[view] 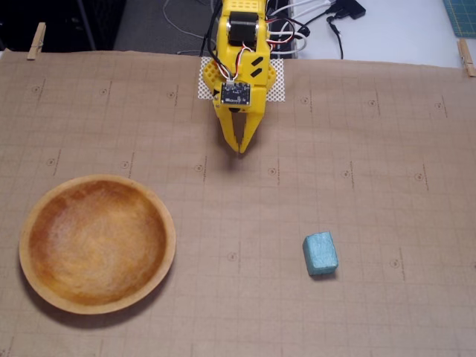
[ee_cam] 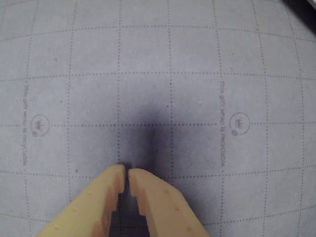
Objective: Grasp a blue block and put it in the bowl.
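"Looking at the big things first, what do you see?"

"Brown paper with a dotted grid covers the desk (view: 372, 111). Wooden pegs (view: 36, 40) clip it at the far corners in the fixed view."

"What is the biggest thing on it?"

"The bowl (view: 34, 279). It is round and wooden, and it sits at the near left in the fixed view. It has nothing in it."

"And the yellow arm (view: 239, 30)?"

"It comes in from the far edge, near the middle. Its end effector (view: 241, 149) points down at the paper. In the wrist view the end effector (ee_cam: 126, 170) has its two tips almost touching, with only a thin gap. It holds nothing. A dark shadow lies on the paper in front of it."

"Where is the blue block (view: 320, 253)?"

"It lies flat on the paper at the near right in the fixed view. It is well apart from the bowl and from the end effector. Nothing touches it."
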